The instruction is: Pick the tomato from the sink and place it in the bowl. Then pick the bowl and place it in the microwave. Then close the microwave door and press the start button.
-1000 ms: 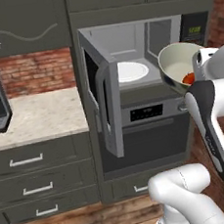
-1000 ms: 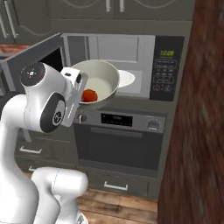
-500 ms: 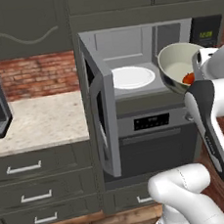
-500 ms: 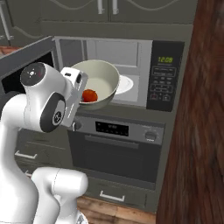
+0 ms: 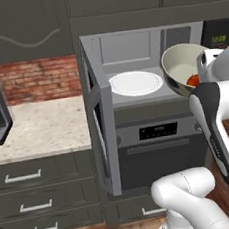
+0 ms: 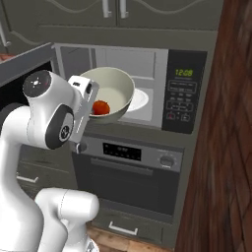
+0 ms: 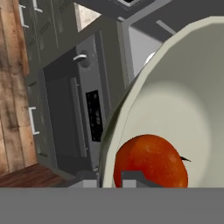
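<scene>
Bowl (image 6: 115, 93) with tomato (image 6: 101, 107) gripped at rim, before open microwave (image 6: 147, 69).

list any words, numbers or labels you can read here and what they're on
"12:08", or close to it, in green digits on the microwave display; slightly blurred, so the last digit is unsure.
Keypad buttons under the display: marks too small to read.
Oven control strip: light marks, too blurred to read.
Bowl, tomato, cabinets: no text visible.
</scene>
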